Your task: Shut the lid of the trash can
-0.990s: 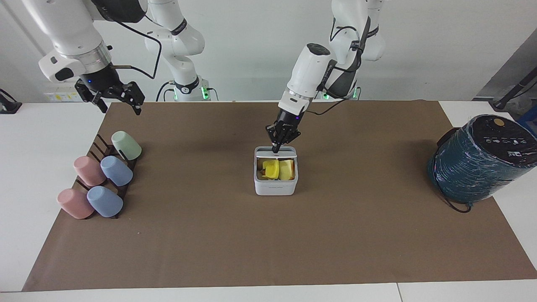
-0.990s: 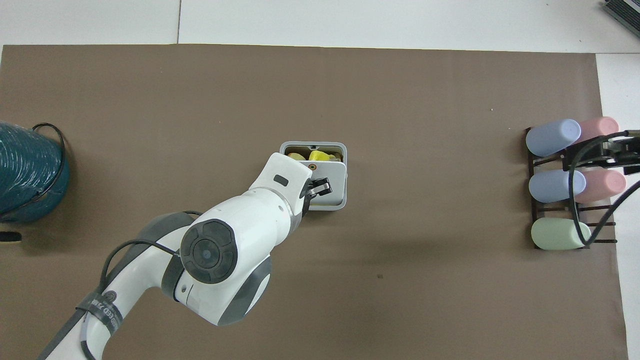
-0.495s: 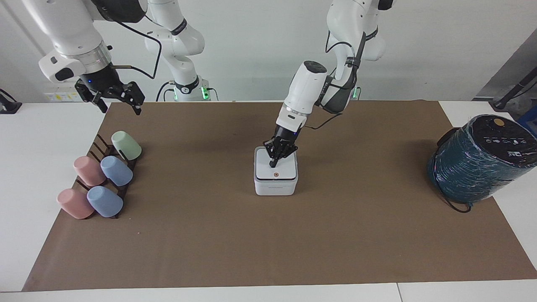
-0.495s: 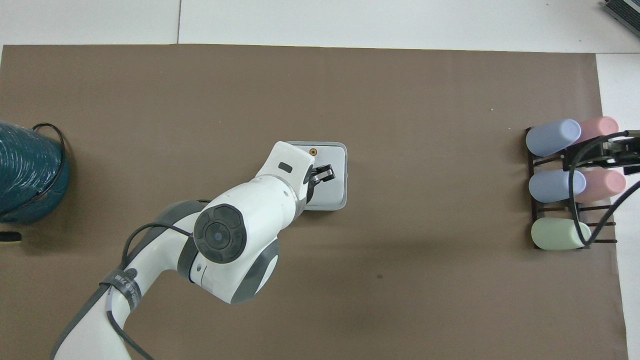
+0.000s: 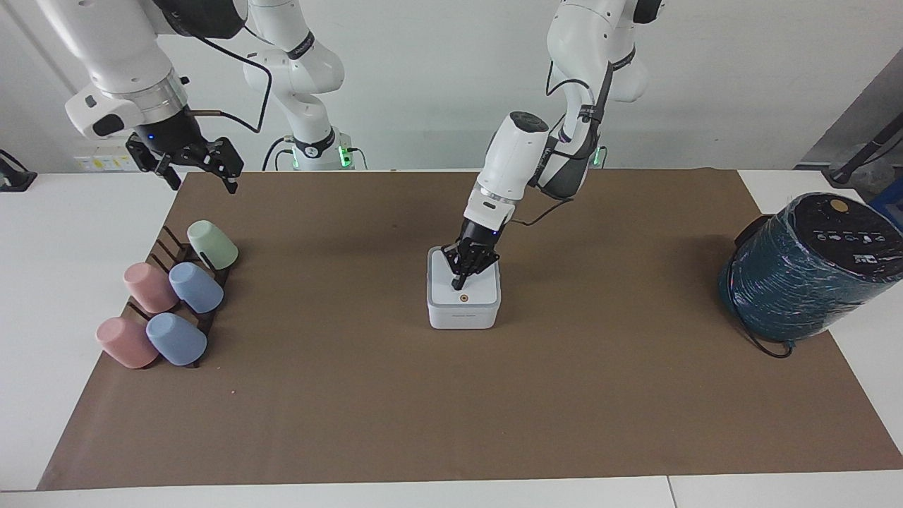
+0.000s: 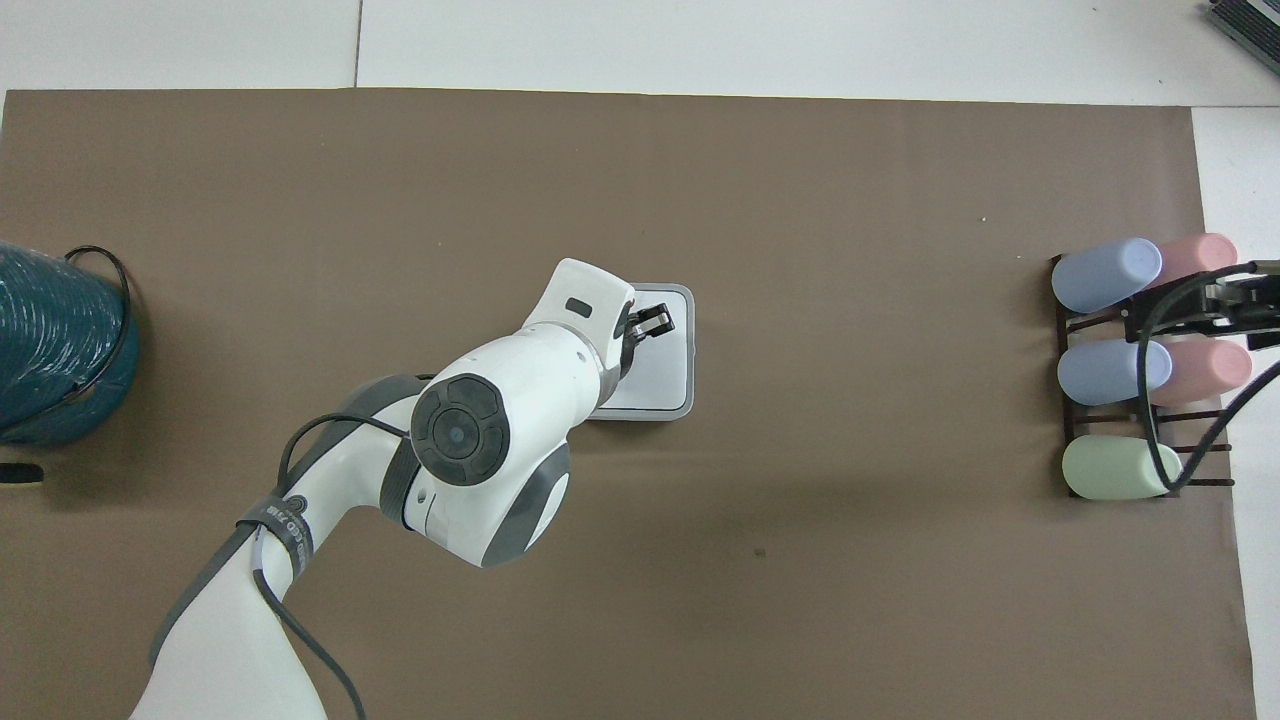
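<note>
Around the trash can [image 5: 463, 310] the brown tabletop [image 5: 451, 409] lies bare but for the left arm over it. The left pincer [image 5: 459, 285] presses on its lid [image 5: 474, 289], its arm blocking 12 o'clock in the facing view. The cup rack [image 5: 173, 296] at 9 and the teal cylinder [image 5: 804, 271] at 3 stand well apart

Trash can [image 5: 463, 312] mid-bench [image 5: 70, 233] on the mat [image 5: 451, 395], lid [image 5: 465, 293] flat down on it. Left claw [image 5: 458, 285] tip on the lid. Cup rack [image 5: 185, 296] at right arm's end, right claw [image 5: 190, 166] in the air there. Wrapped cylinder [image 5: 804, 271] at left arm's end, well apart from the can.
</note>
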Robot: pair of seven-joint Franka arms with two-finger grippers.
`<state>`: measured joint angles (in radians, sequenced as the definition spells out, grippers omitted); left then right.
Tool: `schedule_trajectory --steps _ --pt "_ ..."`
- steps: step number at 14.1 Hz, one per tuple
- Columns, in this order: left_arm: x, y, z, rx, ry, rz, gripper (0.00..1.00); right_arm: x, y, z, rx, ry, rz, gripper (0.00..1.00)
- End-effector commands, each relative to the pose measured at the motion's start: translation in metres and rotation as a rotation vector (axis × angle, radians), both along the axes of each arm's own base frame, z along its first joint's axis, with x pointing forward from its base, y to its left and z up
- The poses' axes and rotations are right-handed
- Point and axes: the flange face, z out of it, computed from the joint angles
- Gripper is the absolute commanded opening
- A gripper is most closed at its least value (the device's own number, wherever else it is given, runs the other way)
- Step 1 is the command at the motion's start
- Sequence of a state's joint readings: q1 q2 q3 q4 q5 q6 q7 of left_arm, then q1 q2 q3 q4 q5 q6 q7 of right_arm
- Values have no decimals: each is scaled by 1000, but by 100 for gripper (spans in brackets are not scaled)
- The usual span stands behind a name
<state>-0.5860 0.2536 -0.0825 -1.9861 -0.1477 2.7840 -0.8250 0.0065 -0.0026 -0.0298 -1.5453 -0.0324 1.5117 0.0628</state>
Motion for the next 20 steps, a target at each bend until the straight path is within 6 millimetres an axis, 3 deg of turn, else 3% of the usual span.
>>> schedule_trajectory --steps 1,4,7,12,16,20 --pt "19 3 -3 21 61 18 0 -7 -3 1 -13 -18 18 100" --pt "46 20 36 61 144 28 0 -7 -3 1 -13 -18 18 100" --pt "63 49 65 90 199 50 0 -7 -3 1 -13 -18 18 100" --pt "82 119 97 186 261 -54 0 -7 -2 1 -13 -18 18 100" --pt "96 192 100 268 313 -206 0 -7 -2 1 -11 -18 13 100" --pt "100 283 114 358 318 -345 0 -12 10 -7 -5 -33 -51 100"
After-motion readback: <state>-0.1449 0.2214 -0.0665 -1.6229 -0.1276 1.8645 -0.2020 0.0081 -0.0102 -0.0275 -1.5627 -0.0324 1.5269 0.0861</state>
